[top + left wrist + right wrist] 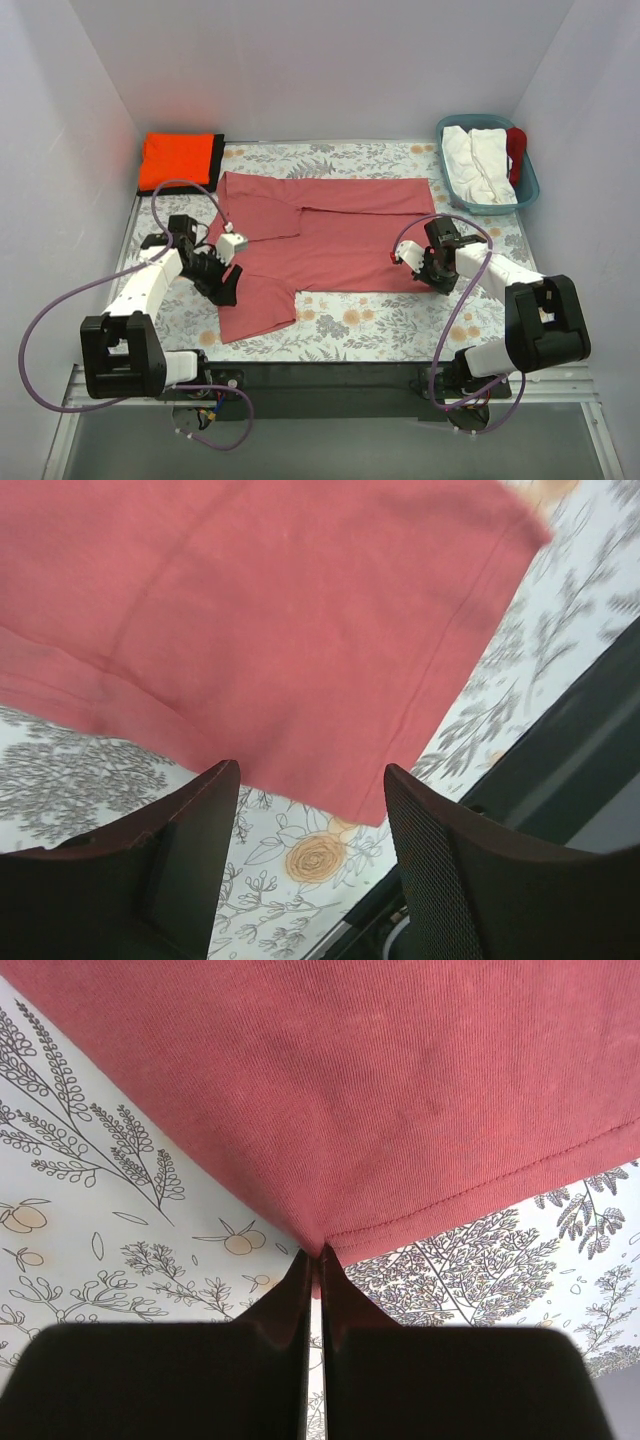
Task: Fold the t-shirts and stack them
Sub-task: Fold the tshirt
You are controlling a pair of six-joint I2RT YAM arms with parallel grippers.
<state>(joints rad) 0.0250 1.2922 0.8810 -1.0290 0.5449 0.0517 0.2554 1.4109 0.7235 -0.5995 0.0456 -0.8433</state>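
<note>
top view: rose-red shirt point(330, 235) spread mid-table point(400, 325), long axis left-right in frame. right gripper point(420, 262) at its lower right corner, left gripper point(225, 278) at lower left flap. open room above shirt. orange shirt point(178, 160) folded upper left, basket point(528, 188) upper right.

left wrist view: fingers point(190, 850) spread, nothing between them. cloth corner just above gap. table edge close at lower right.

right wrist view: fingers point(290, 1300) pinched together on hemmed corner, cloth fanning up frame.

judgement: left needs to advance onto its corner before fold.
</note>
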